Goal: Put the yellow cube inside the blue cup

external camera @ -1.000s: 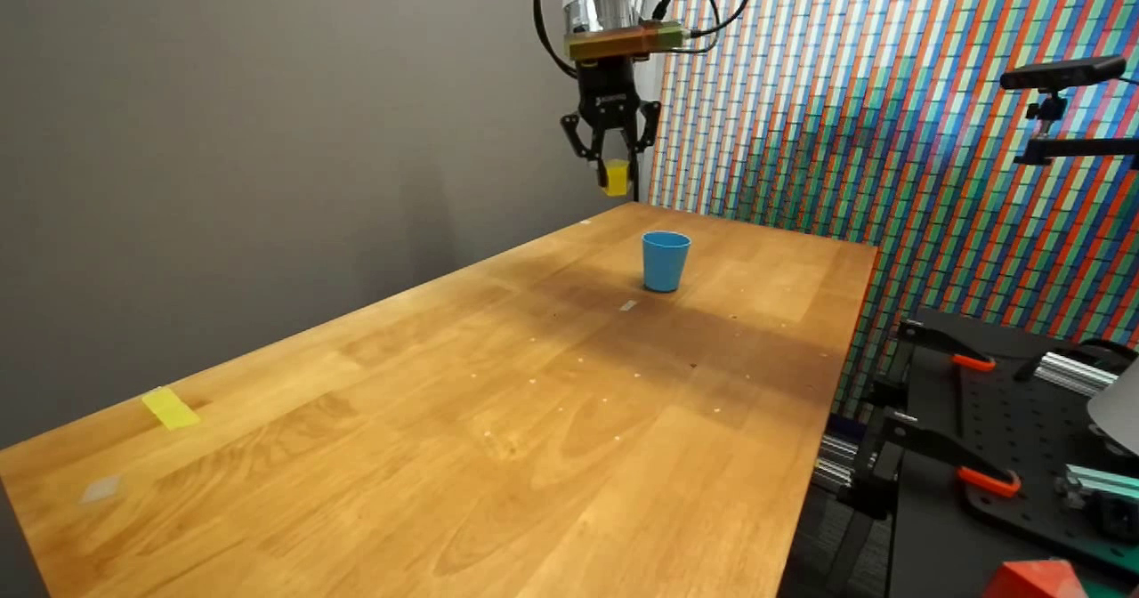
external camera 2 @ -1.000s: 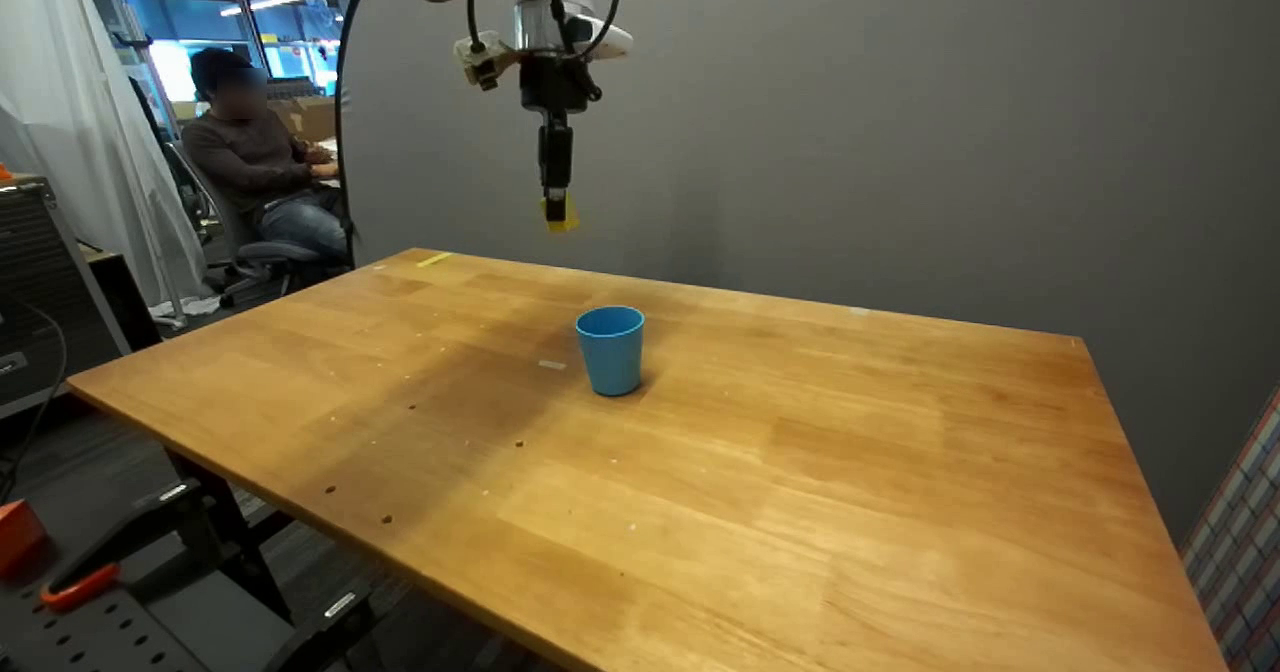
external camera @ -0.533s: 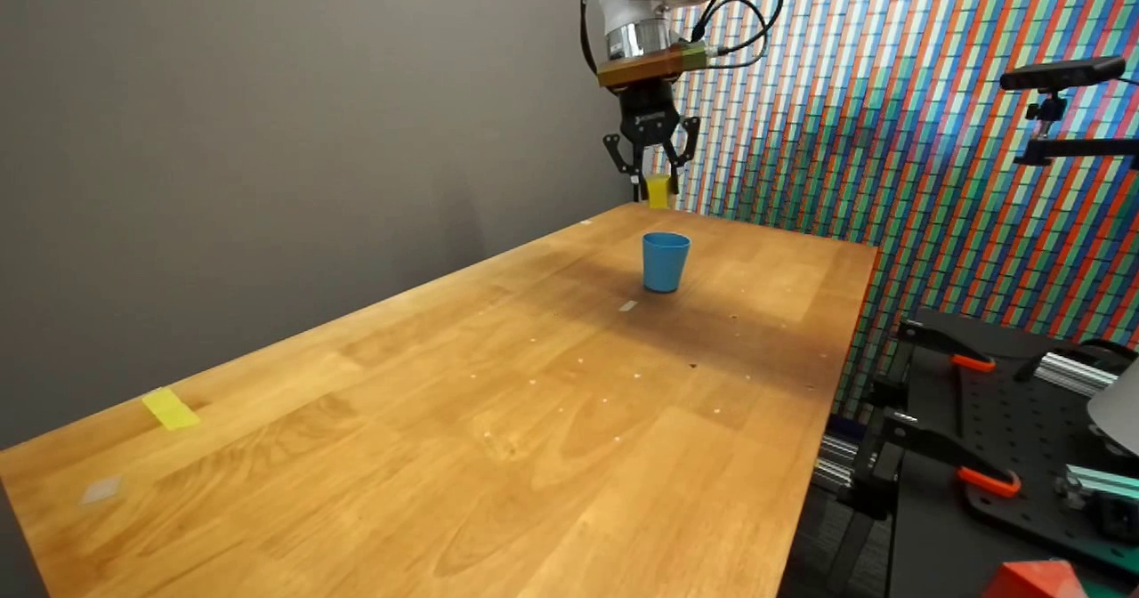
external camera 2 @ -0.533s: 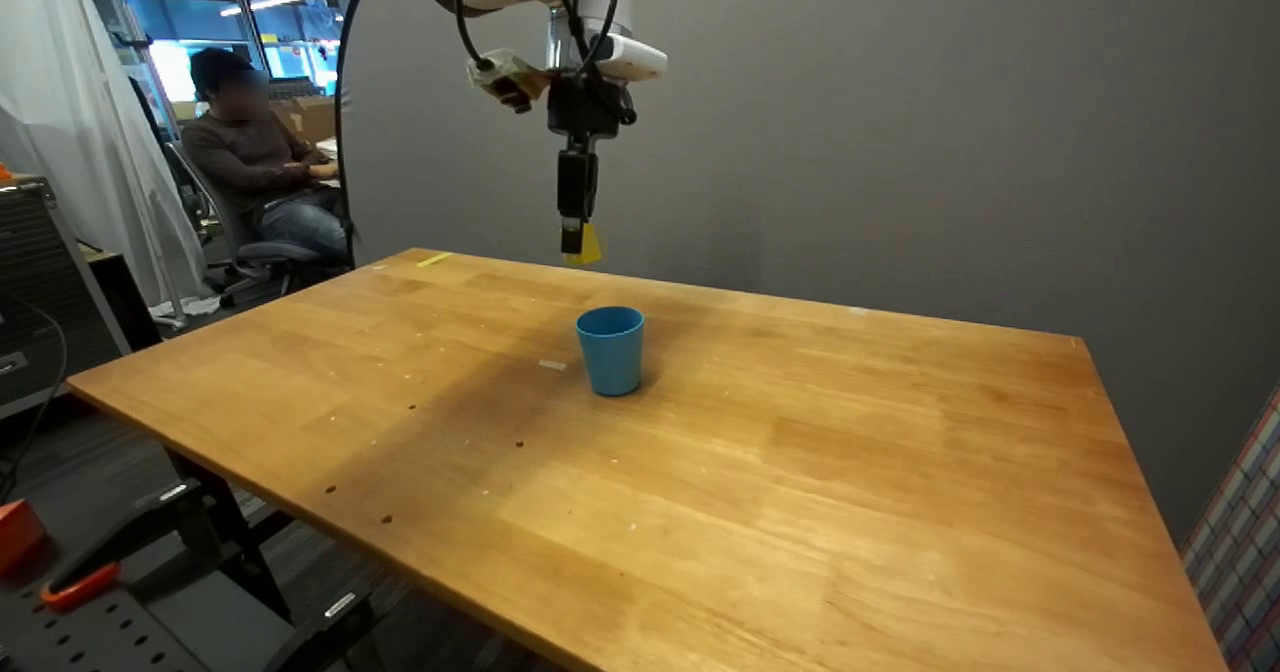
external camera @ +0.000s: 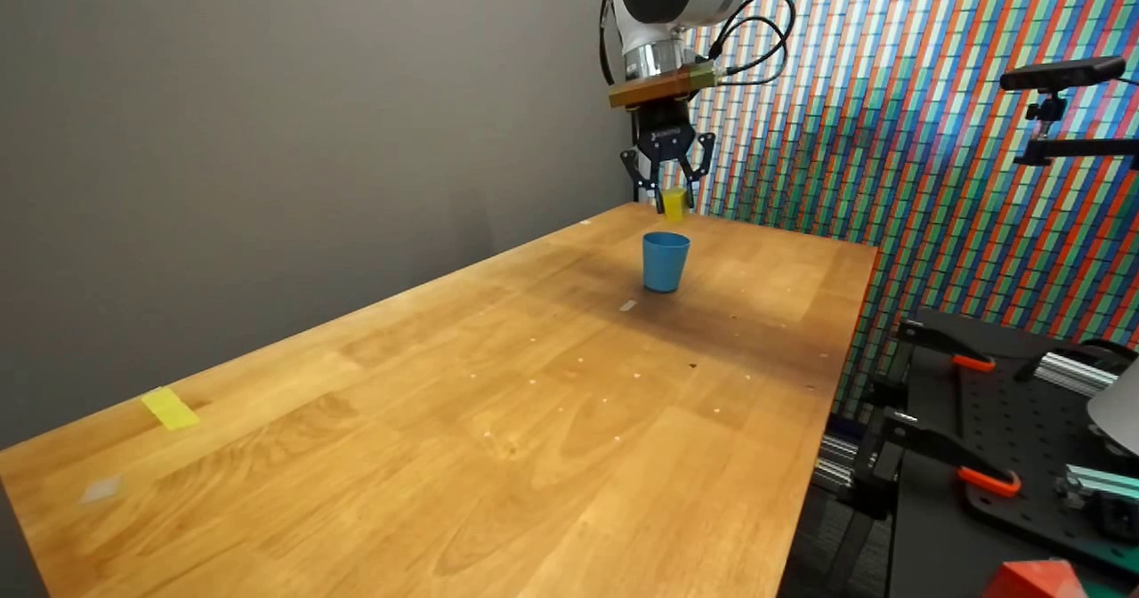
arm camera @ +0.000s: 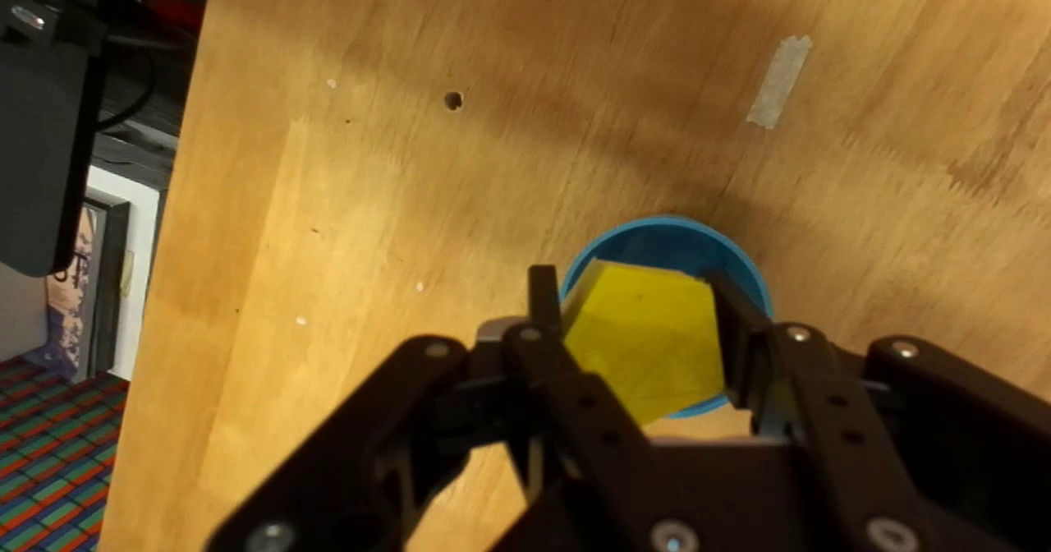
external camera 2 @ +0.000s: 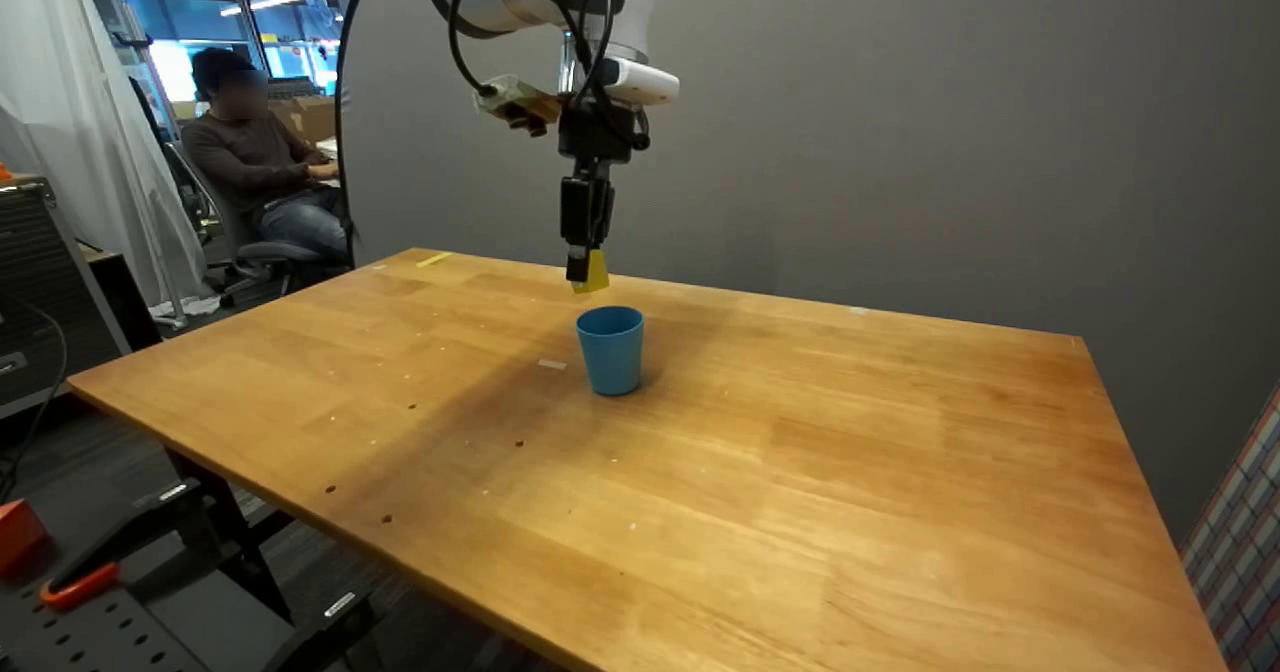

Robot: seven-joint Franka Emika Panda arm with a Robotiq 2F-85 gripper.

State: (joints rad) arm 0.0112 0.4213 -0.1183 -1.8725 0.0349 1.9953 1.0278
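The black gripper [external camera: 675, 204] pinches the yellow cube [arm camera: 649, 342] in its fingers [external camera 2: 577, 266]; dropped crooked, it could miss the round blue plastic cup [external camera 2: 612, 362] below.

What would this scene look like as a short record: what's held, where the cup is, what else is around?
Gripper: shut on the yellow cube, up in the air
Blue cup: upright on the wooden table
Cube and cup: cube higher than the cup, apart from it, not yet inside
Also on the table: flat yellow patch, pale strip near the cup
Background: a seated person
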